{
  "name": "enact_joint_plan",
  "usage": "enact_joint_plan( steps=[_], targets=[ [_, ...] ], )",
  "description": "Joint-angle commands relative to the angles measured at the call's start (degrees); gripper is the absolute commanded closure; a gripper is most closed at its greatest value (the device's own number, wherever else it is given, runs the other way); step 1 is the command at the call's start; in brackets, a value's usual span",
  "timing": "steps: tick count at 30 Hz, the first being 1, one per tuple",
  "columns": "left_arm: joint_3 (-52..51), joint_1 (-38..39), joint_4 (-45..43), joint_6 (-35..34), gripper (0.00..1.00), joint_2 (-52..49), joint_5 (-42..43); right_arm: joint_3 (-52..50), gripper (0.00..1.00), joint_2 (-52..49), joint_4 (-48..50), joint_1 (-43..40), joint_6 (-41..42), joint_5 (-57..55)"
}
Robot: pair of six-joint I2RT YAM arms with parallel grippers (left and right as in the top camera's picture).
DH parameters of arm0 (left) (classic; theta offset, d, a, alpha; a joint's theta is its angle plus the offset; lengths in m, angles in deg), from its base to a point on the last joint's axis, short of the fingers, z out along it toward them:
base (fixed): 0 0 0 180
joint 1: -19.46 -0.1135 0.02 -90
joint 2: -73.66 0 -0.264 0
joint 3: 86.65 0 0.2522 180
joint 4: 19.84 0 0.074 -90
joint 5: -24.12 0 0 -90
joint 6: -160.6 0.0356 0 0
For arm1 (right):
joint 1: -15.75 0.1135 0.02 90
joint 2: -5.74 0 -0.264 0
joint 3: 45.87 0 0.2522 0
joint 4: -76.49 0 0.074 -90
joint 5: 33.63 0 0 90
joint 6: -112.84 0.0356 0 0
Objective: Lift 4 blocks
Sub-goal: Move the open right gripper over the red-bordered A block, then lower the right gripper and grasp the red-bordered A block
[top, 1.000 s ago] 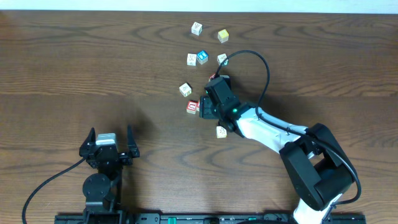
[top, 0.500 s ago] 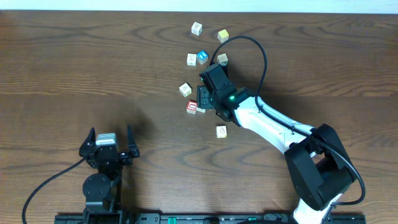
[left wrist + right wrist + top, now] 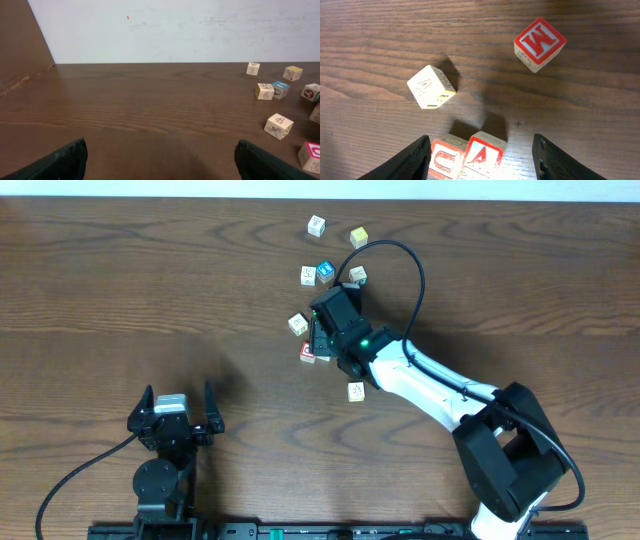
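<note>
In the right wrist view two red blocks, lettered C and A, lie side by side between my right gripper's open fingers. The left finger is close to the C block, and the right finger stands apart from the A block. A red M block and a pale cream block lie further ahead. Overhead, the right gripper covers most of this group; one red block and the cream block show. My left gripper rests open and empty near the front.
Other cubes lie behind the group: a blue one, a yellow one, and cream ones. One more cream cube sits beside the right arm. The left wrist view shows the same cubes at its right, with a white wall behind.
The right gripper has moved up a little and slightly toward the back, still beside the red block. The left arm has not moved.
</note>
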Motion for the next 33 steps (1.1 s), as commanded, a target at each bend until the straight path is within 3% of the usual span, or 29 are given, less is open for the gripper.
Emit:
enact_joint_plan(
  steps=[1, 9, 21, 23, 28, 33],
  targets=[
    [-1.2, 0.1, 2.1, -0.1, 0.06, 0.2, -0.3, 1.2, 0.38, -0.4, 0.0, 1.4, 4.4, -4.7],
    [-1.2, 0.1, 2.2, -0.1, 0.06, 0.2, -0.3, 1.2, 0.41, -2.1, -1.2, 1.7, 11.1, -6.9],
    [-1.2, 0.1, 2.2, -0.1, 0.06, 0.2, -0.3, 1.2, 0.42, -7.0, 2.5, 1.7, 11.1, -4.3],
    [-1.2, 0.1, 2.2, -0.1, 0.06, 0.2, -0.3, 1.2, 0.46, -7.0, 3.0, 1.7, 11.1, -4.3],
    [-1.2, 0.1, 2.1, -0.1, 0.06, 0.2, -0.3, 1.2, 0.68, -7.0, 3.0, 1.7, 11.1, -4.1],
    [-1.2, 0.1, 2.2, -0.1, 0.06, 0.2, -0.3, 1.2, 0.71, -7.0, 1.7, 1.7, 11.1, -3.8]
  ],
)
